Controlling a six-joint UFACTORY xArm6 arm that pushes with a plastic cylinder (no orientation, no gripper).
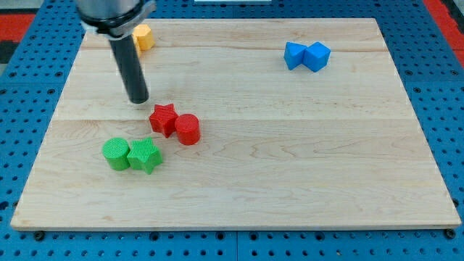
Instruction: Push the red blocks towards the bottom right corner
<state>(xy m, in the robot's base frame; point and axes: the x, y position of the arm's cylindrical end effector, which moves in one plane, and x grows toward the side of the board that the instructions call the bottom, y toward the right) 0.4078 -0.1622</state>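
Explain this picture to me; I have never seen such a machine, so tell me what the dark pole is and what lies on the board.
This is one camera picture of a wooden board on a blue pegged surface. The dark pole is the end of a robot arm. It has no pincer and holds nothing; it only pushes blocks with its tip. The tip stands just up and to the left of the red star, apart from it. A red cylinder touches that star. Below them sit a green cylinder and a green star. Two blue blocks lie at the top right, and an orange block is behind the pole.
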